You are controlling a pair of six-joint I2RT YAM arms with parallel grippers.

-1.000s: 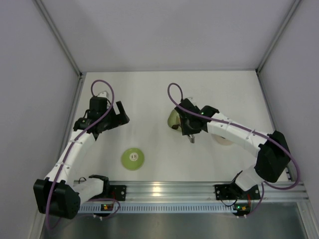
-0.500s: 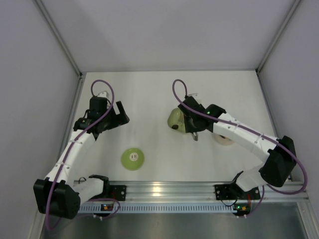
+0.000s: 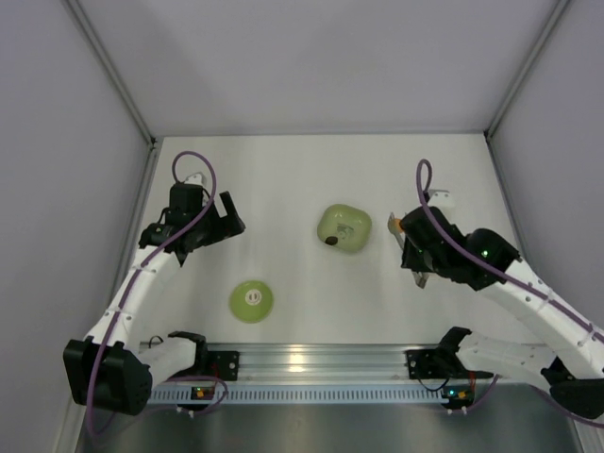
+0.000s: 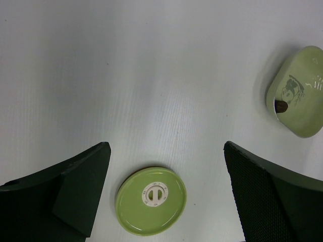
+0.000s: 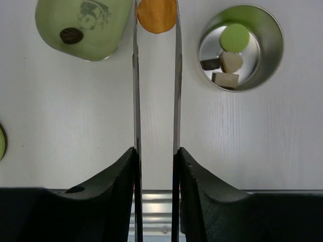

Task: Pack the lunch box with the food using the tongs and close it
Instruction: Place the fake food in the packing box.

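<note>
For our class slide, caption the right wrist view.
Right fingers grip tongs holding an orange chunk between the green dish and the lunch box.

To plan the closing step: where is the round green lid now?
In the top view the lid lies flat on the left half of the table, near the front rail, left of and nearer than the green dish.

The top camera looked steeply down from high behind the near edge, covering the whole table (image 3: 283, 170). Both wrist cameras faced downward, nearer — each shared the green dish (image 5: 81, 27) with it.
</note>
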